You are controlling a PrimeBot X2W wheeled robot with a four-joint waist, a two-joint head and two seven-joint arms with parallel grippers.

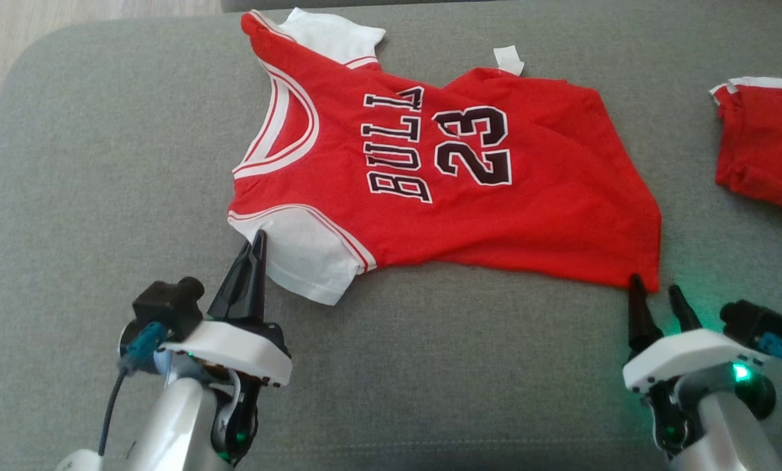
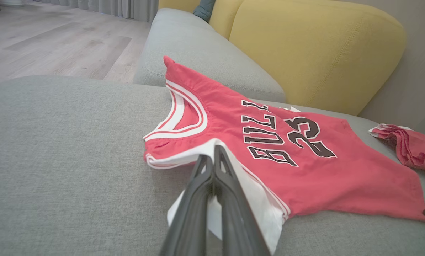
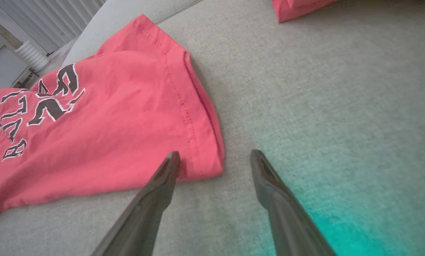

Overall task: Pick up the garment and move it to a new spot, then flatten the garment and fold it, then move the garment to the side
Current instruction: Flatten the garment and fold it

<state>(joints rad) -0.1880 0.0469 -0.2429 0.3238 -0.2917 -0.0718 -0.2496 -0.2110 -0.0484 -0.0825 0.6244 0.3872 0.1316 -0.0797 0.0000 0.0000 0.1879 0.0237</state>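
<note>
Far left, a strip of pale wood floor beyond the rounded corner of a grey sofa cushion, with wide bare fabric open on that side. Lower left, the left gripper, jaws closed, tips on the near white sleeve of the garment; cloth is pinched between them. Mid-cushion, the garment itself: a red jersey trimmed in white, spread front-up but rumpled, neck toward the left, hem toward the right, far sleeve close to the cushion's back edge. Across the chest, in dark letters outlined white, "BULL" with a last letter lost in a crease, and beside it the number "23", both running sideways in the head view. At the garment's far edge, a small white tag, nothing legible on it. Lower right, the right gripper, jaws wide open, one jaw touching the near hem corner, the other over bare cushion just beside it. Far right, well apart, a second red piece with white trim, cut off by the frame, bare cushion between the two.
</note>
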